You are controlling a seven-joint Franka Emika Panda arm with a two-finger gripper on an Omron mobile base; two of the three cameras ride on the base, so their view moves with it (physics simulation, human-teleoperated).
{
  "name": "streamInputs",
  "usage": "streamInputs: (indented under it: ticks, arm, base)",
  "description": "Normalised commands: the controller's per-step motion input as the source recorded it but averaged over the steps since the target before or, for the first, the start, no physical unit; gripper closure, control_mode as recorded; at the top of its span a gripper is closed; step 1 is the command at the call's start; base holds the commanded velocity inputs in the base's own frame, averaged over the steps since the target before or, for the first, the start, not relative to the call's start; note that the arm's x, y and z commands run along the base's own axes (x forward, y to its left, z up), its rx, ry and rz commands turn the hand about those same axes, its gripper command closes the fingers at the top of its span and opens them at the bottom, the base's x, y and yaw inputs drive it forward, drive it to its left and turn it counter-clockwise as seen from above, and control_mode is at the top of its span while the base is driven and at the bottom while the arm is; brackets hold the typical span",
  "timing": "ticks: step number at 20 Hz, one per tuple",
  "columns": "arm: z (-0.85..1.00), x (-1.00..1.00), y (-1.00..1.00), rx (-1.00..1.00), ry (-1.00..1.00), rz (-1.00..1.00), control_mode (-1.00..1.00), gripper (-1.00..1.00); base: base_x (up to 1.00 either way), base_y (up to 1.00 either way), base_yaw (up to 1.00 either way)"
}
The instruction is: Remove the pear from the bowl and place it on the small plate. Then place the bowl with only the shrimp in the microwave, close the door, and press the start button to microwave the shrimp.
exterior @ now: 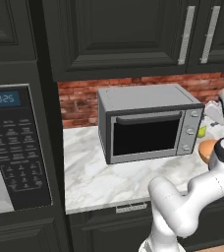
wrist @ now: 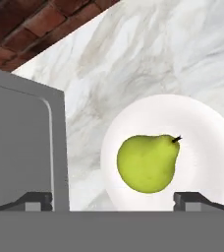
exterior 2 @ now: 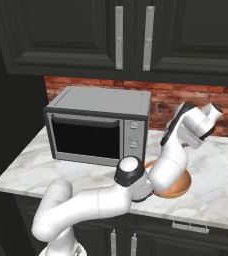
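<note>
The pear [wrist: 147, 164] is seen lying on its side on the small white plate [wrist: 207, 128], its dark stem pointing toward the upper right in the hand view, and nothing is touching it. The claw [wrist: 113, 199] is held above the fruit with its jaws spread wide apart, one dark fingertip [wrist: 35, 201] showing at the lower left and the other at the lower right, and nothing is gripped between them. The plate rests on the marble worktop [exterior: 99, 172], just beside the right side of the silver oven [exterior: 146, 123], whose grey wall is seen at the left of the hand view. A sliver of the yellow-green pear [exterior: 202, 131] is also glimpsed past the oven's right edge in the left base view. The orange-brown bowl [exterior 2: 178, 186] stands on the worktop in front of the plate, partly hidden by the white arm; its contents cannot be made out. The black microwave [exterior: 15, 147], with its keypad and blue display, is seen at the far left.
</note>
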Motion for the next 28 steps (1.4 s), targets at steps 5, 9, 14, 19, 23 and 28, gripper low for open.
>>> streamInputs:
  ticks: [5, 9, 14, 19, 23, 28]
  arm:
    - [0.18, -0.99, 0.15, -0.01, -0.16, -0.13, -1.00, -1.00]
    - [0.09, -1.00, 0.24, -0.02, -0.19, -0.10, -1.00, -1.00]
    - [0.18, -1.00, 0.02, 0.00, -0.15, -0.27, -1.00, -1.00]
    - [-0.06, -1.00, 0.07, 0.00, 0.00, -0.36, -1.00, -1.00]
    - [-0.10, -0.84, 0.00, 0.00, 0.09, -0.30, -1.00, -1.00]
    - [-0.29, -0.36, 0.00, -0.02, 0.12, -0.14, -1.00, -1.00]
  base:
    - [0.00, 0.00, 0.00]
    - [0.00, 0.00, 0.00]
    - [0.00, 0.00, 0.00]
    - [0.00, 0.00, 0.00]
    - [0.00, 0.00, 0.00]
    - [0.00, 0.00, 0.00]
